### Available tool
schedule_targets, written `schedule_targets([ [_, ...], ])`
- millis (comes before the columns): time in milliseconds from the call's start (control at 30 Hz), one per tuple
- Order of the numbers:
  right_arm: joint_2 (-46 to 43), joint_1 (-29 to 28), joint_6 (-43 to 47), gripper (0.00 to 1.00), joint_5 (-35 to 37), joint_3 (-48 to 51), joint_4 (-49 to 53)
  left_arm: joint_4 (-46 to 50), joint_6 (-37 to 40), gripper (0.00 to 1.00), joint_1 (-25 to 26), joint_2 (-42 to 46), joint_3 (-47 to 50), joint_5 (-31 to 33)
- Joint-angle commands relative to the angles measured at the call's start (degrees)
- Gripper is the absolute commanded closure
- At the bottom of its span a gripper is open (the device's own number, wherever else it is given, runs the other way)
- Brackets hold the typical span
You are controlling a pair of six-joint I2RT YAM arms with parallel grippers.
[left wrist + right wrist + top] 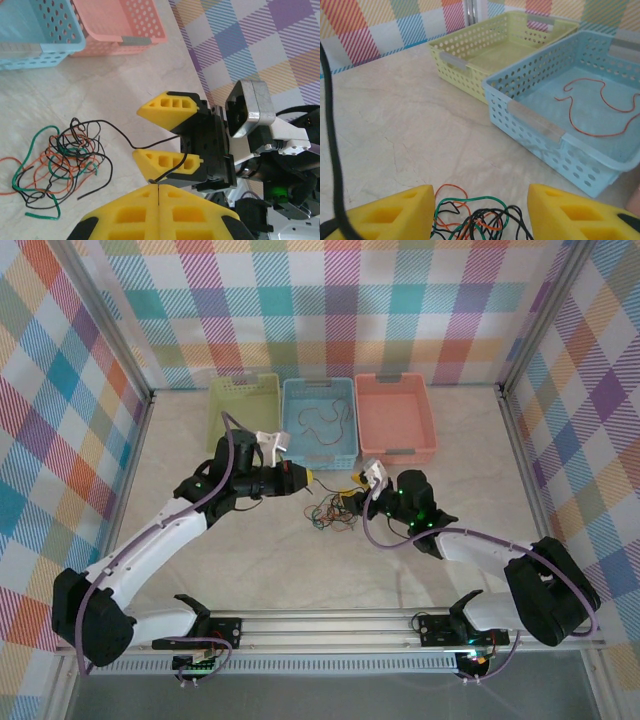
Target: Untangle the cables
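A: From above, the cables (330, 512) lie knotted on the worktop (260, 560), at 5 o'clock of the left fingers (303, 477) and 8 o'clock of the right fingers (350, 502); one orange cable (325, 422) lies in the blue basket (320, 458).

B: Left wrist: our left fingers are pressed together, a black wire (131, 146) reaching their seam; whether it is pinched we cannot tell; if we pull, the tangle may tighten.

A: Right wrist: the right fingers stand spread, the tangle between them at 6 o'clock; closing there, we risk grabbing several strands.

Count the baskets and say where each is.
3, in a row at the far edge: the yellow-green basket on the left, the blue basket in the middle, the pink basket on the right. None seems hidden.
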State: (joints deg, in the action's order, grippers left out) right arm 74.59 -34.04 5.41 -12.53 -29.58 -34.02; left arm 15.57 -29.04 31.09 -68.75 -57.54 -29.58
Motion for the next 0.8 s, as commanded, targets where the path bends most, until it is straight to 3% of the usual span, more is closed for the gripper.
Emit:
schedule_targets([
  [0, 0.50, -0.41, 2.18, 0.57, -0.51, 0.67, -3.96, 5.31, 0.52, 1.00, 0.81, 3.51, -1.98, -3.39],
  [100, 0.34, -0.41, 1.93, 0.76, 1.56, -0.12, -1.59, 5.47, -1.41, 1.00, 0.87, 6.26, -1.41, -6.11],
  [200, 0.21, -0.41, 2.04, 0.83, 3.40, -1.03, 1.64, 4.79, -3.59, 1.00, 0.94, 9.85, -0.99, -9.20],
  [767, 1.42, -0.41, 2.13, 0.89, 9.90, -2.89, 6.41, 15.08, -6.07, 1.00, 0.91, 23.68, -12.26, -10.93],
])
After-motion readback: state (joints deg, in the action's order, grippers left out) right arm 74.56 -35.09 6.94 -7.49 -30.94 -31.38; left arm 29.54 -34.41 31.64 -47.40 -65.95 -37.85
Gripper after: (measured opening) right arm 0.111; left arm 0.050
